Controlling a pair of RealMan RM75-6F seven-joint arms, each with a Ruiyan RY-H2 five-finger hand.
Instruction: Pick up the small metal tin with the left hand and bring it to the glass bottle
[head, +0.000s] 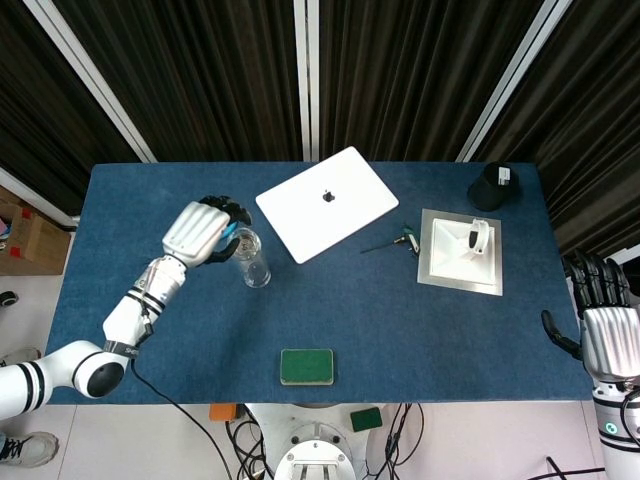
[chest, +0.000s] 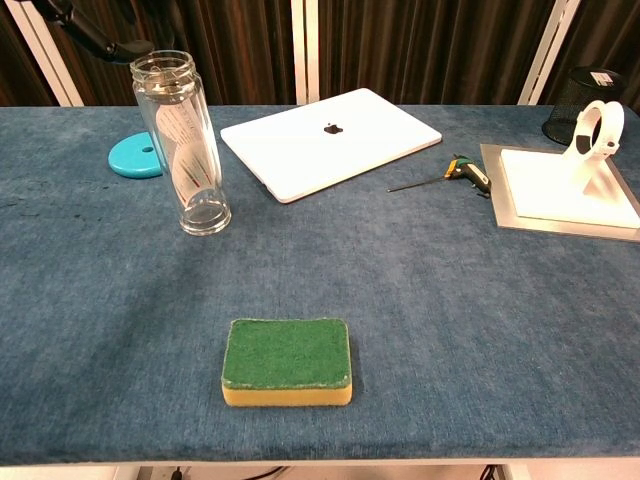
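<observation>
The clear glass bottle (head: 252, 260) stands upright on the blue table, left of centre, with its mouth open (chest: 163, 66). My left hand (head: 198, 232) hovers just left of the bottle's top with its fingers curled in. The small metal tin is hidden inside that grip in the head view. In the chest view only the dark fingertips (chest: 100, 42) show, at the top left edge beside the bottle's rim. My right hand (head: 604, 330) hangs beyond the table's right edge, fingers apart, holding nothing.
A teal disc (chest: 135, 157) lies behind the bottle, under my left hand. A white laptop (head: 327, 203) sits at the back centre. A small screwdriver (head: 395, 241) lies near a white stand on a metal plate (head: 440, 272). A black cup (head: 492, 186) stands at the back right, a green sponge (head: 306, 366) at the front.
</observation>
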